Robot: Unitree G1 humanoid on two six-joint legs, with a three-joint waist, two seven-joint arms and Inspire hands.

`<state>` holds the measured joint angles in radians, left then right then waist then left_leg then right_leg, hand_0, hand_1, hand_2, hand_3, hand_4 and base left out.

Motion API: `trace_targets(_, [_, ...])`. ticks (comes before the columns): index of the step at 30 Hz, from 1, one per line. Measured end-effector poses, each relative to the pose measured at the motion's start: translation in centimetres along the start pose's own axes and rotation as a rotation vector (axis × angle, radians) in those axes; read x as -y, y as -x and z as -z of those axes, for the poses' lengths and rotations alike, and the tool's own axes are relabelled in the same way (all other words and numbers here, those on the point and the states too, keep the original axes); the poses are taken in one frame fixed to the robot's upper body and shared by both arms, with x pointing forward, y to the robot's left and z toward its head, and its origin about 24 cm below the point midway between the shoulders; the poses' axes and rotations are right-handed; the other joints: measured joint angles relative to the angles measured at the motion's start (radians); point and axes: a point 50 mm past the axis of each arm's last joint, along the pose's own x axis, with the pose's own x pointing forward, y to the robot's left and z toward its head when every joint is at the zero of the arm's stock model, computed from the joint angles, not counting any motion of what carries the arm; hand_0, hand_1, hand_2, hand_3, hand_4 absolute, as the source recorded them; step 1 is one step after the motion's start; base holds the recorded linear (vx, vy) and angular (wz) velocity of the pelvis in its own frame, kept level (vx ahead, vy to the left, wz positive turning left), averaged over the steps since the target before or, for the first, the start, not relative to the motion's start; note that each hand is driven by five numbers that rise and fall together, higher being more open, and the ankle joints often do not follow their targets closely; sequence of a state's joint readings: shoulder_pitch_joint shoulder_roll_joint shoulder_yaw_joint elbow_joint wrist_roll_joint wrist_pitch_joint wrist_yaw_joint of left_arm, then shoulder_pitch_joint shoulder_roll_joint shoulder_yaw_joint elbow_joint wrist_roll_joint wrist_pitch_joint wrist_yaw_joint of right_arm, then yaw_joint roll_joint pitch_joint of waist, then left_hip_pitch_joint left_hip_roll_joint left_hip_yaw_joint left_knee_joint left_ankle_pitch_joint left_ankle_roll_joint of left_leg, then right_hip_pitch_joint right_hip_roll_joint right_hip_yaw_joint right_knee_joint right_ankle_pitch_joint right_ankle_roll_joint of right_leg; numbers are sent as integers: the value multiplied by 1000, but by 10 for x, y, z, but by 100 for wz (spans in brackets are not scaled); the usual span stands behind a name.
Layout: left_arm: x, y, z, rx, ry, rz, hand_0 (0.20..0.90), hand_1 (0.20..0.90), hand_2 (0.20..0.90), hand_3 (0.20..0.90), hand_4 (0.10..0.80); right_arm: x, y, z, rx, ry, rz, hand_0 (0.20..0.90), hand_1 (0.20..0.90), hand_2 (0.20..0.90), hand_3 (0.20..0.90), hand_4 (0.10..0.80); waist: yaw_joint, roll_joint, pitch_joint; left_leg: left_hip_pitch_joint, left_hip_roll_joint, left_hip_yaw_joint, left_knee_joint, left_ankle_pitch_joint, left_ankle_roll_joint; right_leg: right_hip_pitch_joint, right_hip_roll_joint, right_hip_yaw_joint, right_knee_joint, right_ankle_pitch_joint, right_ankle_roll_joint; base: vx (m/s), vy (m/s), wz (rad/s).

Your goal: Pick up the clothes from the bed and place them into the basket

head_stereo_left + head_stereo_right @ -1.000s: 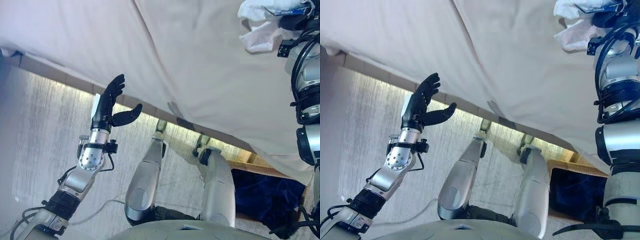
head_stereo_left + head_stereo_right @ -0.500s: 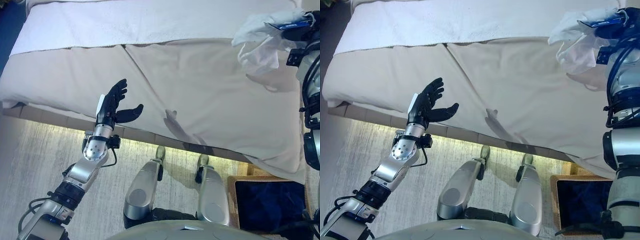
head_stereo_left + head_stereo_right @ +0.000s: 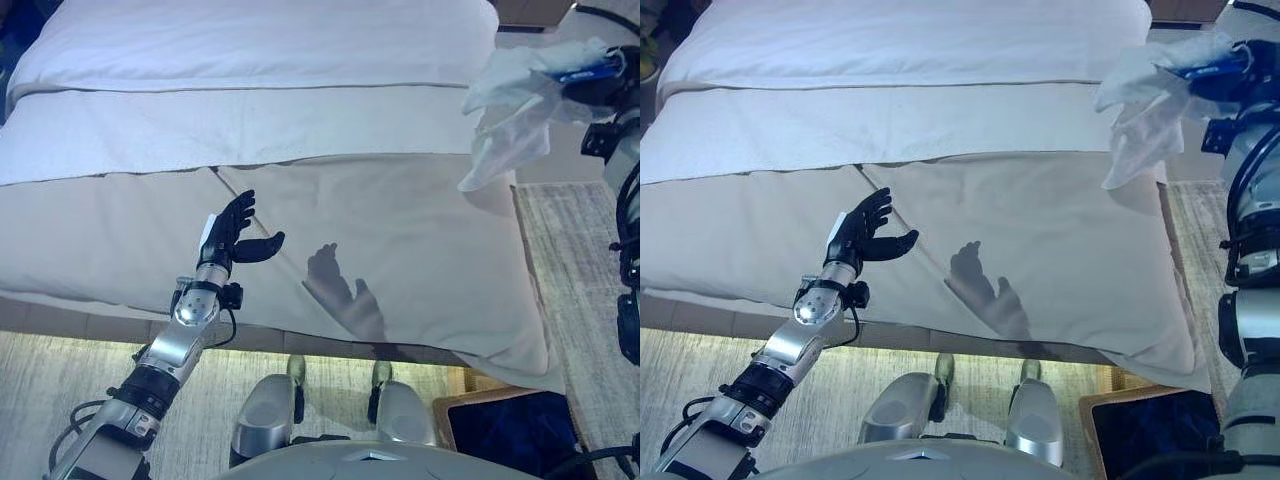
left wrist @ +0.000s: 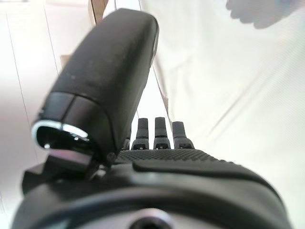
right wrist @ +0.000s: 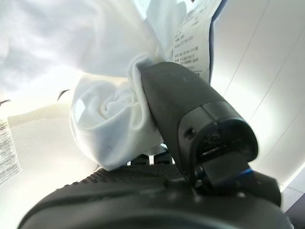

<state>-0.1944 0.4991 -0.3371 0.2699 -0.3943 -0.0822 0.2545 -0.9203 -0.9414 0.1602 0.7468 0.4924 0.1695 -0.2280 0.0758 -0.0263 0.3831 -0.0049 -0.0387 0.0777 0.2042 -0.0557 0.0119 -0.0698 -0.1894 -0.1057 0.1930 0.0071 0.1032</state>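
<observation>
My right hand (image 3: 598,82) is raised at the far right, above the bed's right edge, shut on a white garment (image 3: 510,105) that hangs from it in loose folds. The right wrist view shows the same white garment (image 5: 112,124) bunched under the thumb (image 5: 190,114). My left hand (image 3: 232,228) hovers open over the bed's (image 3: 300,130) near left part, fingers straight and nothing in it. The left wrist view shows straight fingers (image 4: 157,131) above the pale cover. The basket (image 3: 510,430) stands on the floor at the lower right, dark cloth inside it.
The bed is covered with a beige spread (image 3: 420,260) and a white sheet (image 3: 250,50) further back. A pale rug (image 3: 50,390) lies on the floor before the bed. More floor shows right of the bed (image 3: 575,230).
The camera has tilted up, so more of the bed shows. My right hand still holds the white garment up high. The left hand keeps its open pose.
</observation>
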Motion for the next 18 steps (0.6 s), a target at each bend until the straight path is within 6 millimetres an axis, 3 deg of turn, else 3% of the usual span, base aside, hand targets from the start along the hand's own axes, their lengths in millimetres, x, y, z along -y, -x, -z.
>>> trace_targets(2, [-8,3,5,-18,11,-43,900,900,900,900,800,-15,3,7,-16,-25,-43,300,300,300,200,100,5,0,0,11,31,88,-35,1,9,-36,34,-42,-33,112,-62,-441,255,-119])
trace_targets(3, [-10,3,5,-22,26,-65,900,900,900,900,800,-21,4,11,-30,-40,-56,300,300,300,200,100,2,0,0,13,41,119,-36,-2,15,-36,51,-45,-73,169,-69,-293,107,-109])
trace_targets(4, [-13,3,4,-21,47,-89,900,900,900,900,800,-26,5,14,-39,-52,-69,300,300,300,200,100,4,5,-3,10,69,157,-43,-6,49,-33,68,-52,-114,203,-68,-236,36,-107])
trace_targets(5, [-18,1,1,-11,75,-125,900,900,900,900,800,-29,6,20,-50,-53,-77,300,300,300,200,100,9,9,-5,11,91,200,-56,-15,65,-48,63,-115,-46,126,-101,-137,-7,-87])
trace_targets(6, [-20,1,0,-7,95,-145,900,900,900,900,800,-30,7,23,-58,-49,-79,300,300,300,200,100,14,9,-6,10,98,215,-54,-15,65,-57,57,-141,15,82,-110,-99,-49,-117])
trace_targets(7, [-27,1,-3,1,144,-208,900,900,900,900,800,-29,10,33,-81,-38,-87,300,300,300,200,100,37,2,-18,15,111,272,-64,-13,62,-55,24,-210,130,-23,-93,-64,-53,-112])
trace_targets(8, [-33,1,-4,4,156,-242,900,900,900,900,800,-29,10,34,-81,-41,-89,300,300,300,200,100,43,-2,-22,18,112,303,-73,-10,57,-30,4,-236,139,-48,-81,-46,-61,-123])
trace_targets(9, [-38,1,-5,5,170,-273,900,900,900,900,800,-27,10,33,-71,-52,-85,300,300,300,200,100,45,-7,-25,17,101,317,-75,-6,53,14,-11,-249,86,-41,-76,-33,-54,-90])
trace_targets(10, [-44,1,-6,4,192,-313,900,900,900,900,800,-23,10,32,-54,-79,-70,300,300,300,200,100,40,-9,-26,18,85,338,-80,-1,46,80,-14,-241,-49,-11,-35,-54,-60,-69])
trace_targets(12, [-46,2,-5,1,203,-339,900,900,900,900,800,-22,10,35,-61,-96,-67,300,300,300,200,100,15,-9,-26,30,67,334,-111,26,47,124,-1,-228,-157,25,-30,-74,-62,-42])
trace_targets(15, [-37,1,-4,-2,230,-342,900,900,900,900,800,-21,13,45,-88,-91,-57,300,300,300,200,100,-12,-11,-28,50,65,308,-138,41,42,147,27,-196,-227,67,-42,-27,-23,-34])
trace_targets(18, [-25,2,0,-24,249,-327,900,900,900,900,800,-24,13,43,-75,-101,-77,300,300,300,200,100,-12,-23,-34,58,48,105,-111,42,41,135,33,-83,-247,83,-55,-11,30,-81])
